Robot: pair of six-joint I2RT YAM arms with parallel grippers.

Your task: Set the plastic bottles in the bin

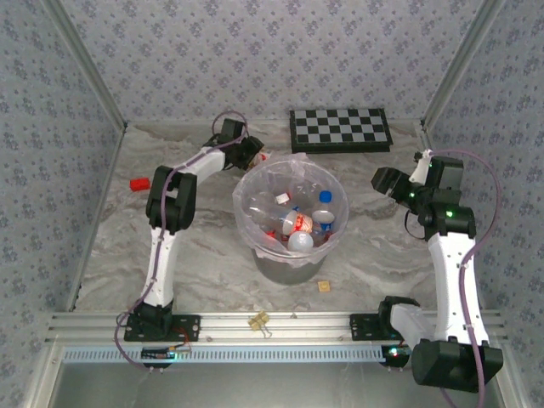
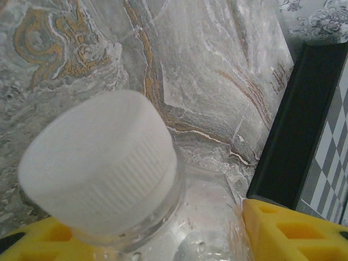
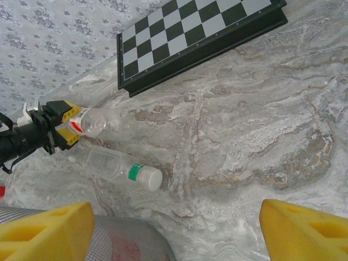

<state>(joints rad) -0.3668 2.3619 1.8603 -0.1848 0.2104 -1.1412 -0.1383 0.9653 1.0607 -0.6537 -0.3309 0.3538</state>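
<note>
The bin [image 1: 293,255] stands at the middle of the surface [image 1: 382,255], lined with a clear bag, and several plastic bottles [image 1: 299,223] already lie inside it. The left claw [image 1: 248,153] is positioned beyond the bin, between it and the far edge of the surface. In the left wrist view we see a clear bottle with a white cap [image 2: 109,168] sitting between the yellow fingers [image 2: 293,228], which lie close on either side of it; we cannot tell whether they clamp it. In the right wrist view this same bottle projects from the left claw and shows a red label. A second bottle [image 3: 122,168], clear with a green band and a white cap, lies on its side on the surface just beside it, near the bin wall. The right claw [image 1: 384,181] is positioned to the right of the bin, towards the right edge, with its fingers wide apart and nothing between them. A chequered board [image 1: 340,129] lies along the far edge. A small red block [image 1: 138,183] rests near the left edge.
</note>
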